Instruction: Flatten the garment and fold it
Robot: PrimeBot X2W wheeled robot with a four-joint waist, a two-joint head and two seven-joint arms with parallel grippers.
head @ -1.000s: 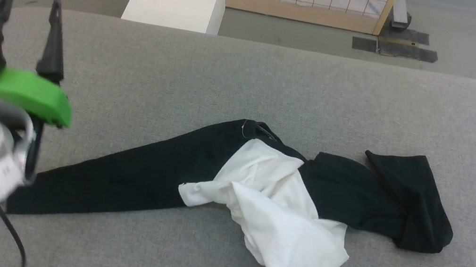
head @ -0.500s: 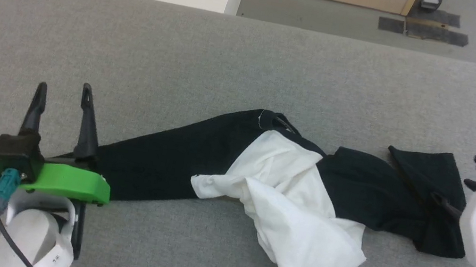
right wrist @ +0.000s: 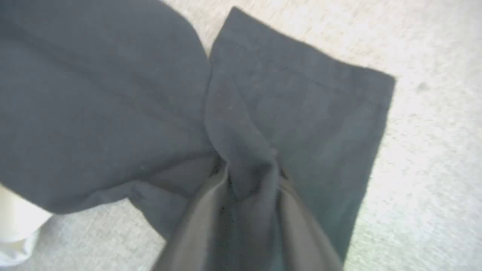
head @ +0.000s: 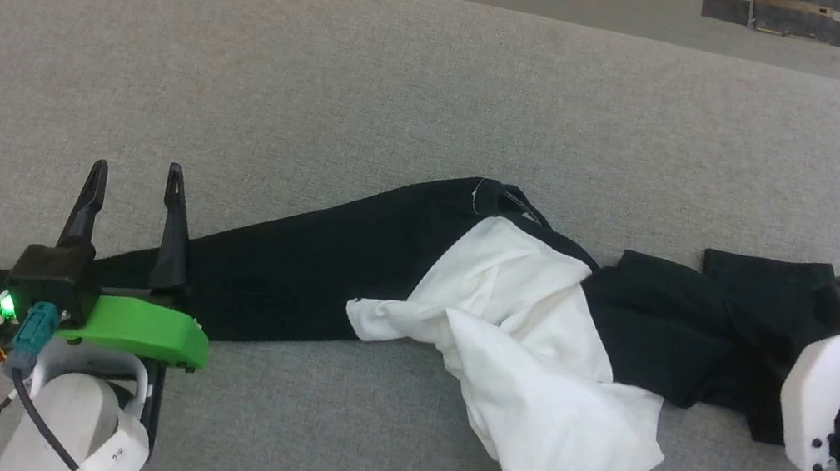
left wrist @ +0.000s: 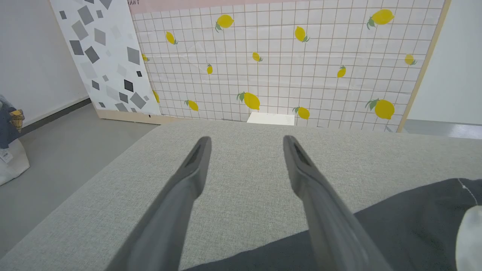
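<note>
The grey padded table [head: 328,69] carries the garment [head: 536,355] across its middle, with the black sleeves reaching toward the left and right edges. The left wrist view adds a lemon-print panel [left wrist: 286,56] with the cut-off letters "ANT". The left gripper [head: 136,169] stands wide over one sleeve. In the right wrist view the right gripper [right wrist: 250,169] pinches a fold of the other sleeve.

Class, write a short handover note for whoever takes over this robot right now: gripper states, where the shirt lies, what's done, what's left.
The soft white cloth shirt with long black sleeves lies crumpled on the grey padded table, sleeves trailing to either side.
Left gripper: open, holding nothing, over the left black sleeve.
Right gripper: closing on a pinched fold of the right black sleeve.
Done: nothing flattened yet.
Left: spread it flat, then fold.
</note>
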